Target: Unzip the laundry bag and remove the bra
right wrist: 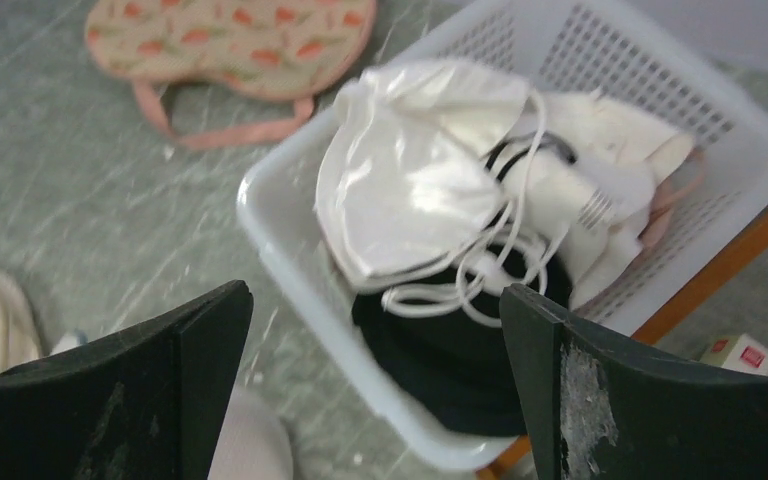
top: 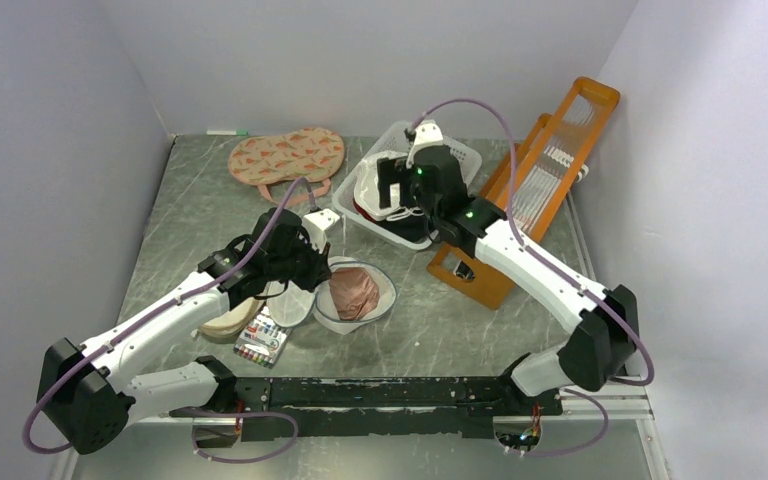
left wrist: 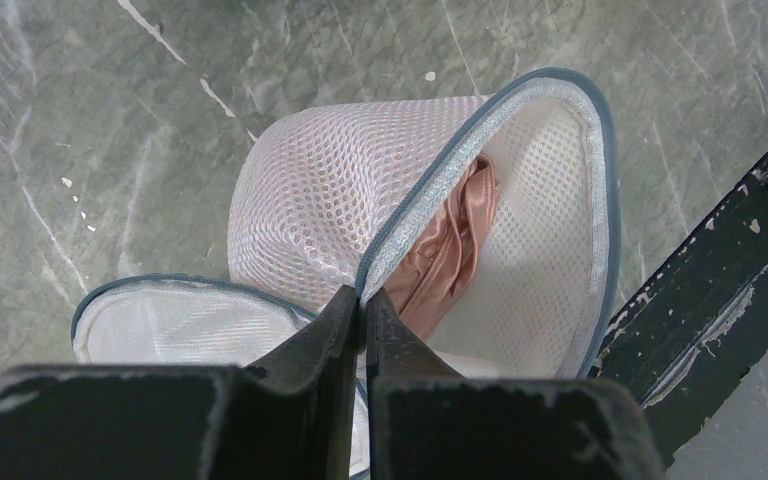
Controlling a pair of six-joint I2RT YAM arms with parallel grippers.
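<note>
While the left gripper (left wrist: 362, 300) pins the rim: its fingers are pressed together on the grey zipper edge of the laundry bag (left wrist: 320, 200). That anchor is best held low and firm, so the mesh does not lift with the garment.
Laundry bag: unzipped, lying open like a clam on the table (top: 200, 200) just ahead of the arm bases.
Bra (left wrist: 450, 250): dusty pink, bunched in the mouth of the raised mesh half, not out yet.
Step in hand: by my reading, taking the bra out, since the zip looks done.
Right gripper (right wrist: 375, 295): jaws wide apart and empty, hovering over the white basket (right wrist: 260, 200), well apart from the bag. It would need to cross over and pinch pink fabric only, not mesh or rim.
Risk: thin straps could snag, so a pull toward the open mouth seems safest.
Surface: grey-green marbled top, smooth, with white scuffs. An unpinned bag would likely slide.
Nearby: a crayon box (top: 263, 340) sits beside the left arm.
Far side: a watermelon-print pouch (top: 285, 155) and an orange wooden frame (top: 550, 170).
Room: plain pale walls (top: 360, 60) close in the table.
</note>
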